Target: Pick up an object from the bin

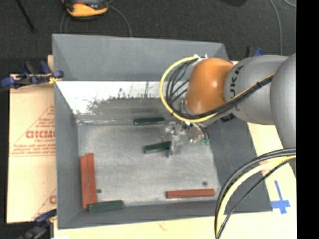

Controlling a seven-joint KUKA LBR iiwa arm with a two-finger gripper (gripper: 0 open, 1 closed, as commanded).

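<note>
My gripper [173, 144] hangs low over the middle of the bin, under the arm's orange cover. It is at the right end of a short dark green bar [156, 147] that lies flat on the bin floor, pointing left. Whether it touches the bar I cannot tell. A second dark green bar [148, 120] lies a little farther back, near the far wall and apart from the gripper.
Two long red bars lie side by side along the left wall, with a dark green bar [105, 206] at their near end in the front left corner. Another red bar [190, 194] lies by the front wall at the right.
</note>
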